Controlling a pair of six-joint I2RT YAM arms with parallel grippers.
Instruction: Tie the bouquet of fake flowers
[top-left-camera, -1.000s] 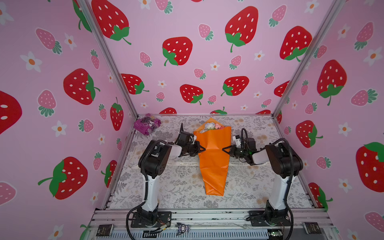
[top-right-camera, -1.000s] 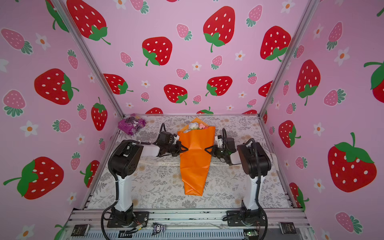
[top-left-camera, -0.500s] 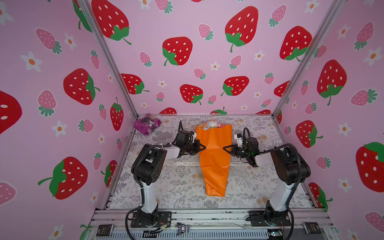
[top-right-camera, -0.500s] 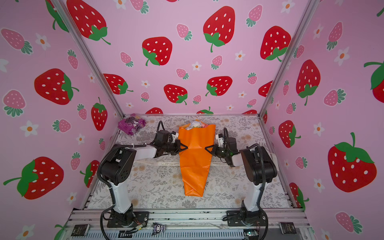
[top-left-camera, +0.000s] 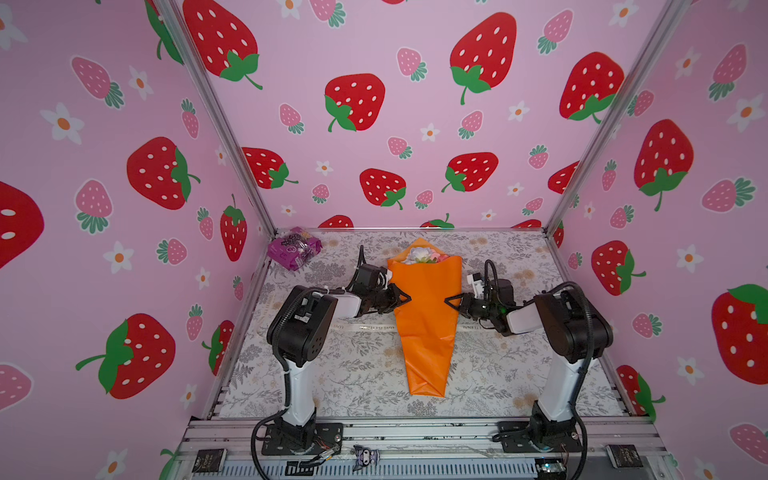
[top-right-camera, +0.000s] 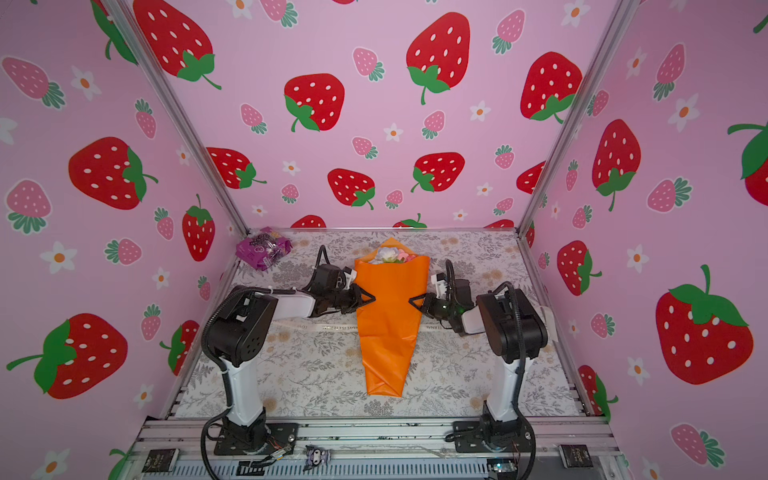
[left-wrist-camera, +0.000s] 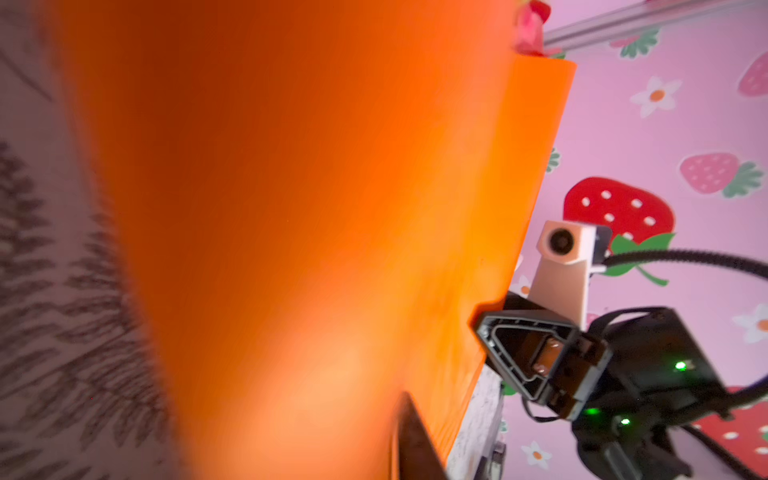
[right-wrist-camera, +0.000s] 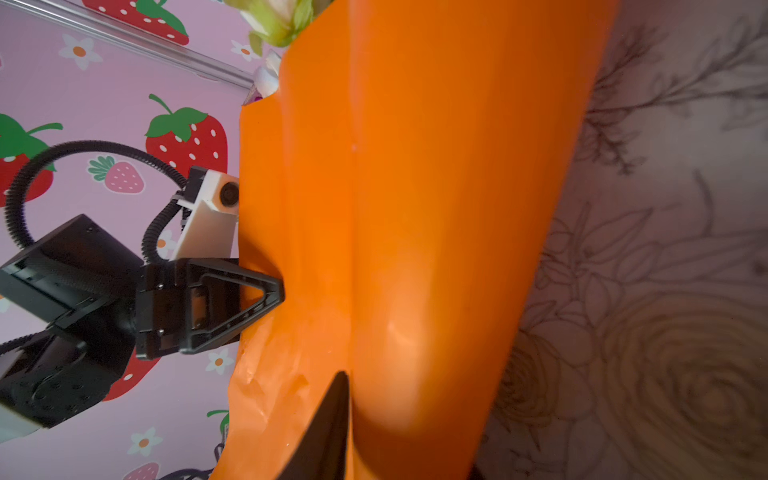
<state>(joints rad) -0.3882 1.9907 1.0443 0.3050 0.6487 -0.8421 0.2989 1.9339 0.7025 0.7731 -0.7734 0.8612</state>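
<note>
Left elbow sits farther from the bouquet (top-left-camera: 426, 324) than a second ago. Left gripper (top-left-camera: 405, 297) and right gripper (top-left-camera: 449, 300) flank it, equally near, tips at its orange edges; jaw gap unreadable. Its long axis runs crosswise to both, over the ribbon (top-left-camera: 365, 328).

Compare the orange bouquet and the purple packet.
The bouquet is a long, smooth orange cone held up over mid-table; the purple packet is small, crinkly and sits in the far left corner. The bouquet shows flowers at its far end; the purple packet none. Only the packet rests on the table.
</note>
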